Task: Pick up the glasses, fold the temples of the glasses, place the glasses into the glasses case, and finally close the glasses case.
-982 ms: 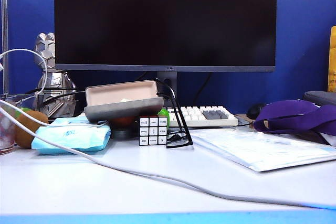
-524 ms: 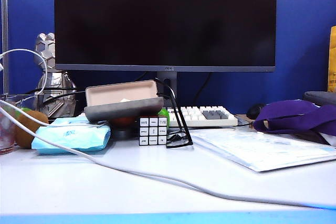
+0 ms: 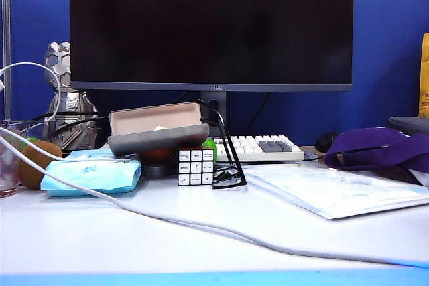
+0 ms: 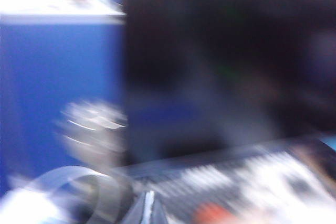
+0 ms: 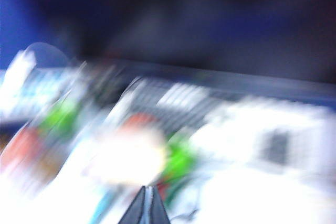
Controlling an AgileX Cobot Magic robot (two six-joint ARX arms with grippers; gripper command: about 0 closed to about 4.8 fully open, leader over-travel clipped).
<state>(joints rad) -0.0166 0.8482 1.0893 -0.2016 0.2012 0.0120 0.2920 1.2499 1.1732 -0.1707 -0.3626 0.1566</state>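
Neither arm shows in the exterior view; the left gripper (image 4: 149, 209) appears only as dark fingertips pressed together at the edge of its blurred wrist view; the right gripper (image 5: 148, 205) looks the same in its own smeared view, fingertips closed on nothing.

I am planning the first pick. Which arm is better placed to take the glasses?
Probably the right. The glasses stand right of the glasses case in the exterior view. The right gripper, shut, faces blurred desk items; the left gripper, shut, faces mostly the monitor. Both views are blurred.
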